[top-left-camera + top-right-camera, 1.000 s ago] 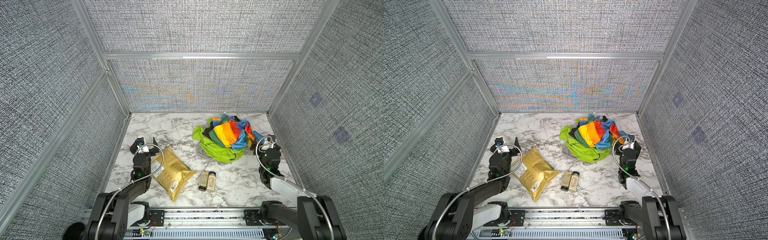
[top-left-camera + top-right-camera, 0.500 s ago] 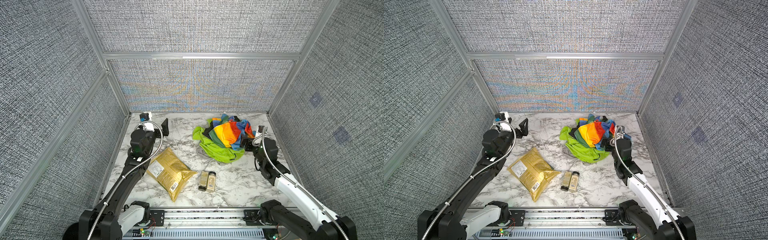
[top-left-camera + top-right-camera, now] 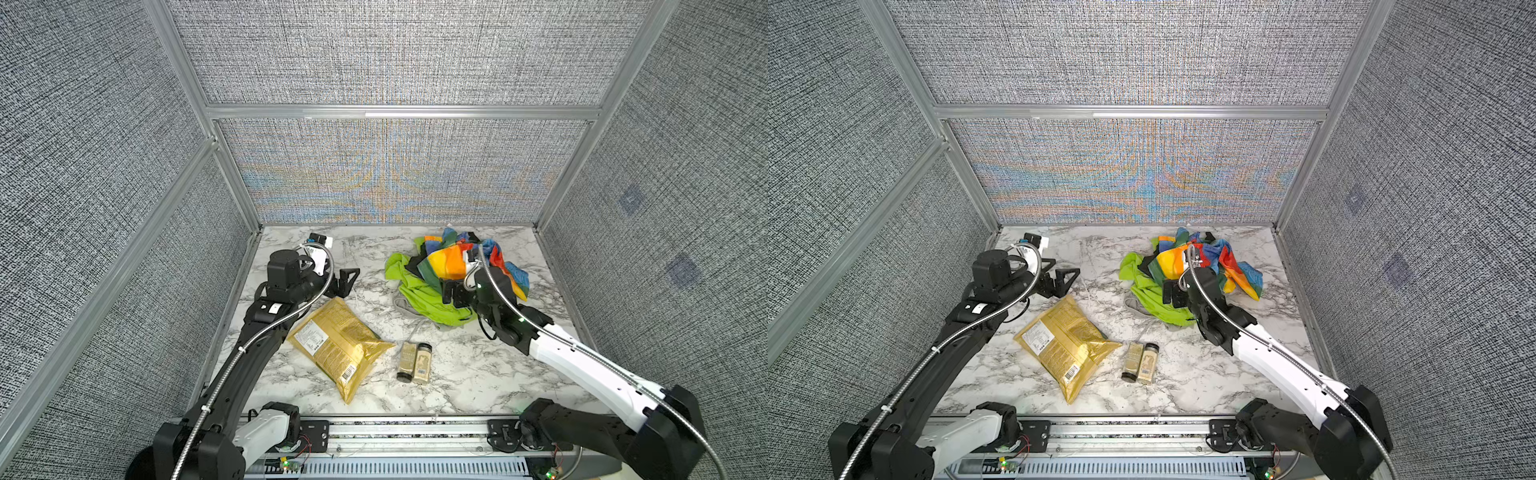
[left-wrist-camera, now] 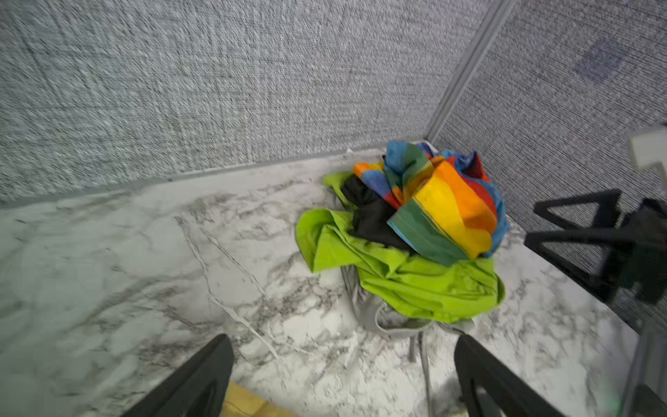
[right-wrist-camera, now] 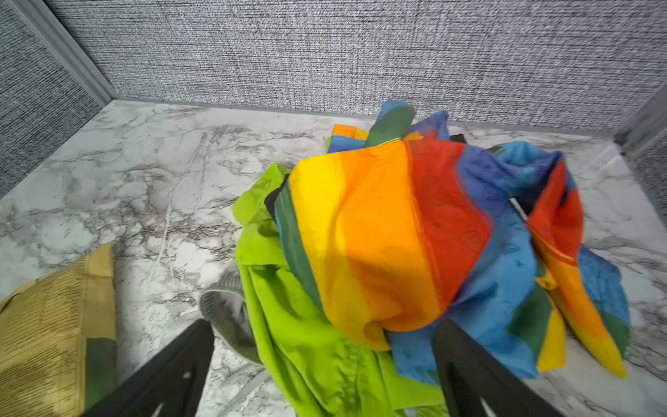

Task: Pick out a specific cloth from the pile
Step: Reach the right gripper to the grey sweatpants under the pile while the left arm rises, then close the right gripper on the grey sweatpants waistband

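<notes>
Both my grippers gape empty: the left gripper [image 3: 345, 281] well left of the pile [image 3: 444, 259], the right gripper [image 3: 453, 294] over its near left side. The cloth [image 4: 375, 319] peeks out there from under the lime cloth [image 3: 428, 307]. I should come in low, pinch only grey hem, and draw it out near-left. Two jars [image 3: 414, 362] lie near, seemingly full of tan powder; the bag [image 3: 338, 347] hides its contents.
</notes>
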